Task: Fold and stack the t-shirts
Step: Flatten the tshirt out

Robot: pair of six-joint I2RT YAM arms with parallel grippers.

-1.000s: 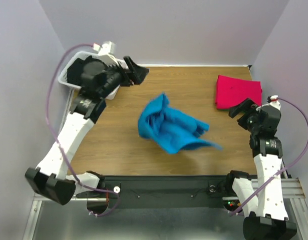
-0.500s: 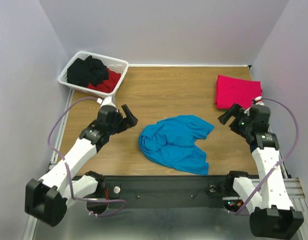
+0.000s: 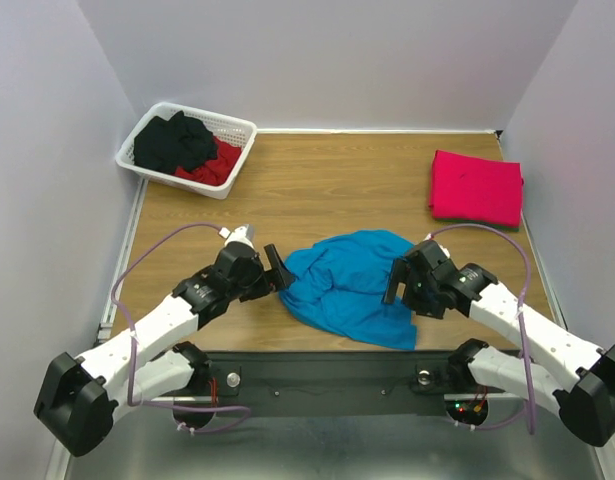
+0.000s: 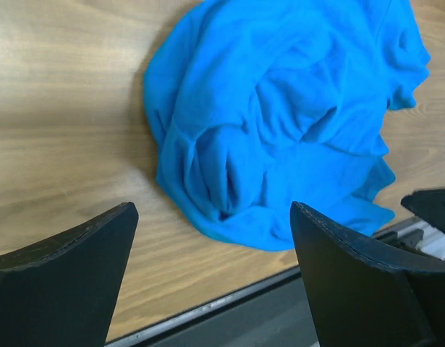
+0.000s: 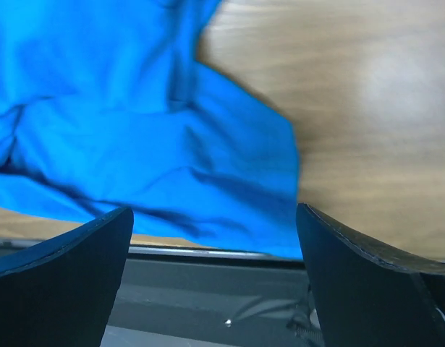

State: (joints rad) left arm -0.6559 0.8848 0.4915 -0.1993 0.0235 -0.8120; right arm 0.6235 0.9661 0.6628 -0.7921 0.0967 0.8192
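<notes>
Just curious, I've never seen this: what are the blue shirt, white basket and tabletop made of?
The blue shirt looks like soft matte cloth, perhaps cotton: it lies crumpled in loose folds. The white basket seems moulded plastic, given its even lattice walls. The tabletop shows brown wood grain with a slight sheen: wood or wood-look laminate, I cannot tell.

We see white-shelled links and black joints on the left arm (image 3: 157,325) and the right arm (image 3: 532,325), a pale purple cable (image 3: 135,268) looping along each, and broad black wedge fingers (image 4: 63,282) on the left pincer (image 4: 213,208) and right pincer (image 5: 213,211).
</notes>
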